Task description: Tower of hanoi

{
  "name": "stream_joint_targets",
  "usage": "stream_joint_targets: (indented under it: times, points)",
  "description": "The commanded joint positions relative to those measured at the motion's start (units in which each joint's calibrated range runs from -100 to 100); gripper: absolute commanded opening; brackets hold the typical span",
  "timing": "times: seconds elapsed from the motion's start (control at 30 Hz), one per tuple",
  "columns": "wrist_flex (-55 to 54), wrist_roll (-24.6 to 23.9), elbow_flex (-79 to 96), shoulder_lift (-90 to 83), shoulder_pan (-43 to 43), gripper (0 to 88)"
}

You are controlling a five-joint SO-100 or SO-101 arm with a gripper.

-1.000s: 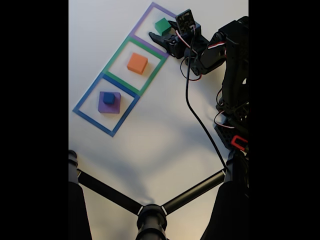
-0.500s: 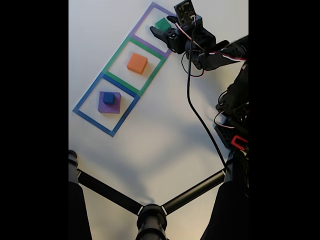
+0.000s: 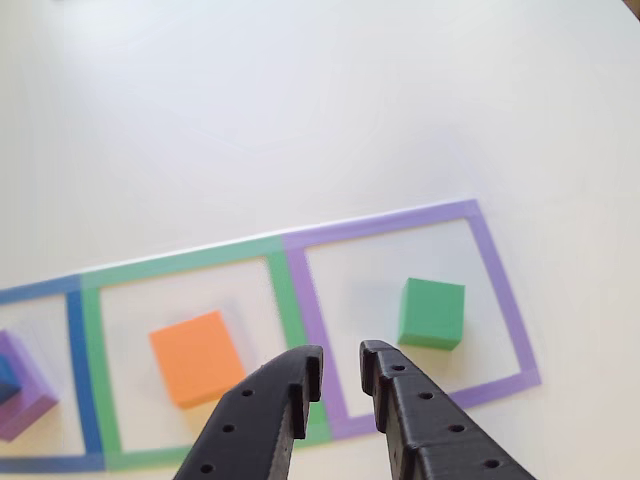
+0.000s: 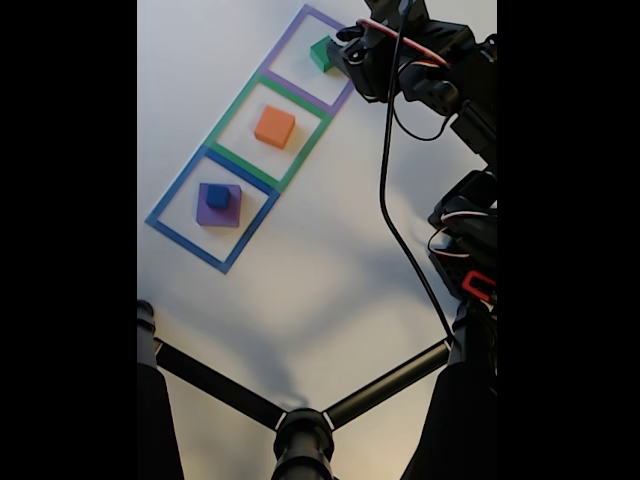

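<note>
Other view, left to right. A small blue block (image 3: pixel 5 380) sits on a purple block (image 3: pixel 22 395) at the far left edge, inside the blue frame (image 3: pixel 78 370), well left of the end effector (image 3: pixel 340 385). The orange block (image 3: pixel 197 357) lies flat on the table (image 3: pixel 300 120) inside the green frame (image 3: pixel 180 262), just left of the left finger (image 3: pixel 265 420). The end effector enters from the bottom edge, empty, its jaws nearly together with a narrow gap between the tips. The tips hang over the border shared by the green frame and the purple frame (image 3: pixel 500 290). The green block (image 3: pixel 432 313) rests inside the purple frame, ahead and right of the tips, apart from them.

Fixed view: blue block (image 4: pixel 218 196) on purple block (image 4: pixel 218 206), then orange block (image 4: pixel 274 127), then green block (image 4: pixel 321 53), which lies just beside the end effector (image 4: pixel 345 45) at its left. Contact cannot be confirmed here.
</note>
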Motion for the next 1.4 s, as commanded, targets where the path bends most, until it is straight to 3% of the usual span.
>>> stream_joint_targets:
  times: [0.0, 0.4, 0.93, 1.07, 1.37]
  points:
    - [12.9, 0.0, -11.4, -5.1, -5.4, 0.0]
    - [31.4, 0.0, -27.8, -7.4, -20.2, 0.0]
    - [32.4, 0.0, -23.5, -7.8, -31.6, 0.0]
    - [28.3, 0.0, -14.2, -9.4, -30.8, 0.0]
    - [5.7, 0.0, 12.1, -14.3, -31.6, 0.5]
